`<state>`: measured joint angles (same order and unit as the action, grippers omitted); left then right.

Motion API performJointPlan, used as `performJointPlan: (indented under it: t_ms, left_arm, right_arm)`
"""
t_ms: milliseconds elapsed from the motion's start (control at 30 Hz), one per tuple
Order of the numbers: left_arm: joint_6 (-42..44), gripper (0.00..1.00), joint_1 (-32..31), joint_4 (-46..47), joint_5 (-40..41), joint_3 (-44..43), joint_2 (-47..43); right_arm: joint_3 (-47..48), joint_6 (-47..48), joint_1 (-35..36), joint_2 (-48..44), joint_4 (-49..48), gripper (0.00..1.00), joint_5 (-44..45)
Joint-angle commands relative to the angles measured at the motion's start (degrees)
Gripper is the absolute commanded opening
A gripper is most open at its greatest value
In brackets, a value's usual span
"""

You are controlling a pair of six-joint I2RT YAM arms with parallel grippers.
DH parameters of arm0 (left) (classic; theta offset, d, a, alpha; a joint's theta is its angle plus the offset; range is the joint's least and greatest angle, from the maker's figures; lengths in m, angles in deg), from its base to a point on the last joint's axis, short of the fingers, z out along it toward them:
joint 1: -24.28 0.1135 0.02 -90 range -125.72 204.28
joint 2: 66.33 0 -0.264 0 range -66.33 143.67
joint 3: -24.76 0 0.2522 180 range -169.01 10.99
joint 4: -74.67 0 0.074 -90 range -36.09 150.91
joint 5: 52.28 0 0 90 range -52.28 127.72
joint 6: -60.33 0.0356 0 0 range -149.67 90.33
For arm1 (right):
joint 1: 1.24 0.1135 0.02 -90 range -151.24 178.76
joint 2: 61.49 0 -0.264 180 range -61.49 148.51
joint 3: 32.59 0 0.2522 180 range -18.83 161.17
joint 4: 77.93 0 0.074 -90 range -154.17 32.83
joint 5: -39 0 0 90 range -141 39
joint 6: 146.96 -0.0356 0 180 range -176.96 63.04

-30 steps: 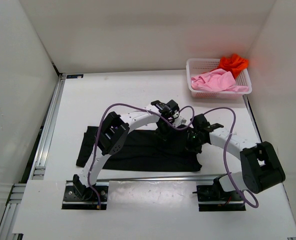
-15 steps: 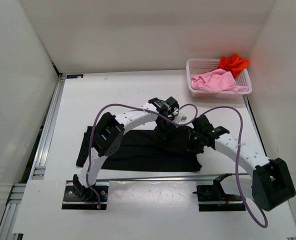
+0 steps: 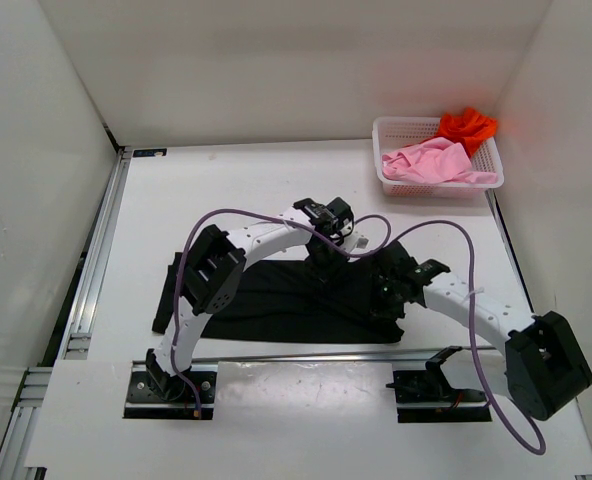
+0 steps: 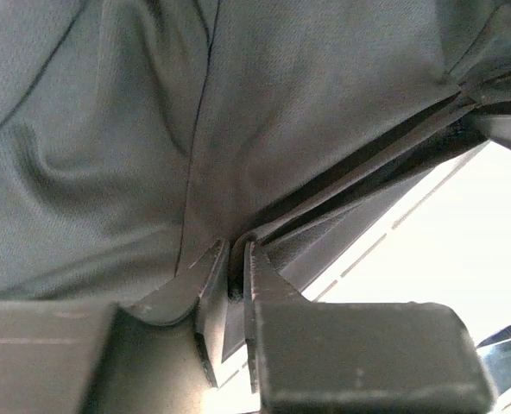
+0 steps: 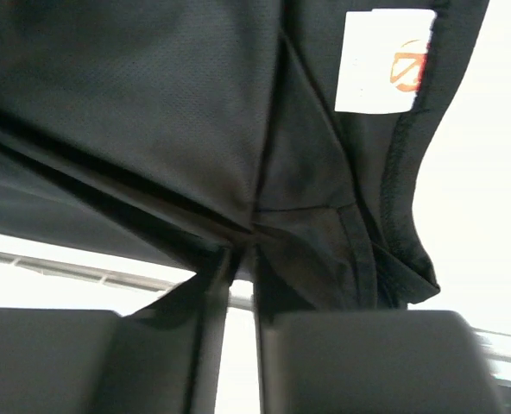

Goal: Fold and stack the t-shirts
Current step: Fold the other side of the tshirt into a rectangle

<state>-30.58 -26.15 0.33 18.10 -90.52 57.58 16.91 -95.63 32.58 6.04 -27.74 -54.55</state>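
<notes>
The black t-shirt (image 3: 266, 298) lies spread across the middle of the table. My left gripper (image 3: 322, 262) is down on its far right part. In the left wrist view the gripper (image 4: 236, 257) is shut on a raised fold of the black t-shirt (image 4: 290, 112). My right gripper (image 3: 384, 300) sits at the shirt's right end. In the right wrist view the gripper (image 5: 242, 254) pinches bunched black t-shirt cloth (image 5: 135, 95) near its white neck label (image 5: 385, 60). The light pink t-shirt (image 3: 431, 162) and the orange-red t-shirt (image 3: 466, 125) lie crumpled in the basket.
A white mesh basket (image 3: 388, 132) stands at the back right of the table. White walls close off the left, back and right. An aluminium rail (image 3: 96, 255) runs along the table's left side, and a metal bar (image 3: 306, 355) crosses just in front of the arm bases.
My right gripper has slid a little toward the near edge while pinching the shirt's right part. The right arm's elbow has swung out to the right and lower.
</notes>
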Motion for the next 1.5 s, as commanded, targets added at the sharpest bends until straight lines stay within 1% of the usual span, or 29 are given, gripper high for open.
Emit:
performJointPlan:
  t_ms: [0, 67, 100, 167, 200, 333, 467, 533, 567, 633, 667, 700, 800, 833, 867, 933, 967, 1000, 1067, 1133, 1200, 1267, 1300, 1367, 1400, 1433, 1467]
  left_arm:
    - [0.9, 0.26, -0.3, -1.4, -0.2, 0.9, -1.5]
    - [0.9, 0.26, -0.3, -1.4, -0.8, 1.4, -2.0]
    - [0.9, 0.3, -0.3, -1.4, -1.4, 1.4, -2.5]
    - [0.9, 0.35, -0.3, -1.4, -2.0, 2.0, -2.5]
    - [0.9, 0.41, -0.3, -1.4, -2.5, 2.5, -3.1]
    - [0.9, 0.49, -0.3, -1.4, -4.4, 3.3, -3.6]
    - [0.9, 0.49, -0.3, -2.5, -7.5, 5.1, -4.2]
    - [0.9, 0.49, -0.3, -4.6, -8.7, 5.1, -4.2]
    - [0.9, 0.49, -0.3, -5.2, -9.5, 5.6, -4.2]
    - [0.9, 0.49, -0.3, -5.9, -10.2, 6.1, -4.2]
    - [0.9, 0.5, -0.3, -5.9, -10.2, 6.2, -4.2]
    - [0.9, 0.55, -0.3, -6.5, -10.7, 6.7, -4.2]
    - [0.9, 0.58, -0.3, -7.2, -10.7, 6.7, -5.3]
    - [0.9, 0.6, -0.3, -7.2, -10.7, 6.7, -5.3]
    - [0.9, 0.61, -0.3, -8.0, -10.7, 6.7, -5.8]
    - [0.9, 0.61, -0.3, -8.5, -11.2, 6.7, -6.5]
    - [0.9, 0.62, -0.3, -9.0, -11.2, 6.7, -7.3]
    - [0.9, 0.62, -0.3, -9.9, -11.2, 6.7, -7.3]
    - [0.9, 0.62, 1.3, -11.0, -12.0, 7.2, -9.4]
    - [0.9, 0.62, 3.1, -12.4, -13.6, 7.9, -10.9]
    - [0.9, 0.62, 7.1, -12.9, -14.2, 9.8, -13.3]
    - [0.9, 0.62, 10.6, -12.9, -14.7, 11.7, -14.7]
    - [0.9, 0.62, 14.8, -12.9, -14.7, 13.3, -15.2]
    - [0.9, 0.63, 19.4, -12.4, -14.7, 14.8, -16.1]
    - [0.9, 0.63, 24.2, -10.8, -14.1, 16.8, -17.6]
    - [0.9, 0.63, 26.6, -9.3, -13.4, 17.9, -18.4]
    - [0.9, 0.63, 29.0, -7.3, -10.5, 19.2, -19.2]
  right_arm:
    - [0.5, 0.8, 0.4, 1.3, 0.6, 0.24, 0.1]
    - [0.6, 1.9, 0.4, 1.3, 0.6, 0.24, -0.4]
    - [0.6, 1.9, 0.4, 0.6, 0.6, 0.22, -0.9]
    - [0.6, 2.5, 0.4, -1.1, 0.6, 0.21, -1.5]
    - [0.6, 2.5, 0.4, -1.1, 0.6, 0.21, -1.5]
    - [0.0, 3.0, 0.4, -3.1, 0.6, 0.21, -2.0]
    - [0.0, 6.7, 0.4, -5.4, 1.1, 0.22, -4.0]
    - [0.0, 9.2, 0.4, -6.9, 1.1, 0.27, -7.9]
    - [0.0, 11.5, 0.4, -6.9, 1.1, 0.35, -9.0]
    - [-0.5, 12.9, 0.4, -8.7, 1.7, 0.43, -11.2]
    - [-0.5, 13.5, 0.4, -9.3, 2.3, 0.49, -11.9]
    - [-0.5, 14.8, 0.4, -9.9, 2.9, 0.52, -12.4]
    - [-0.5, 15.4, 0.4, -13.1, 2.2, 0.53, -12.4]
    - [-0.5, 14.6, 0.4, -13.1, 1.3, 0.53, -10.8]
    - [-0.5, 14.6, 0.4, -13.6, -1.2, 0.51, -10.8]
    - [0.0, 12.5, 0.4, -12.6, -4.2, 0.35, -9.7]
    - [0.0, 11.8, 0.4, -11.9, -5.6, 0.27, -9.1]
    - [0.0, 11.0, 0.4, -10.1, -8.8, 0.14, -7.7]
    - [0.5, 11.0, 0.4, -7.5, -11.6, 0.07, -7.2]
    - [1.3, 11.0, 0.4, -2.8, -14.4, 0.03, -8.6]
    - [2.6, 11.0, 0.9, 1.5, -15.6, 0.03, -9.1]
    - [2.6, 11.6, 1.4, 5.0, -15.6, 0.0, -9.1]
    - [2.6, 11.6, 1.4, 6.0, -14.9, 0.0, -7.9]
    - [1.9, 12.1, 1.4, 7.4, -12.5, 0.0, -7.4]
    - [0.7, 12.1, 1.4, 7.4, -12.5, 0.0, -7.3]
    - [-0.1, 12.1, 1.4, 7.4, -11.8, 0.0, -6.7]
    - [-0.6, 11.5, 1.4, 7.4, -11.8, 0.0, -6.0]
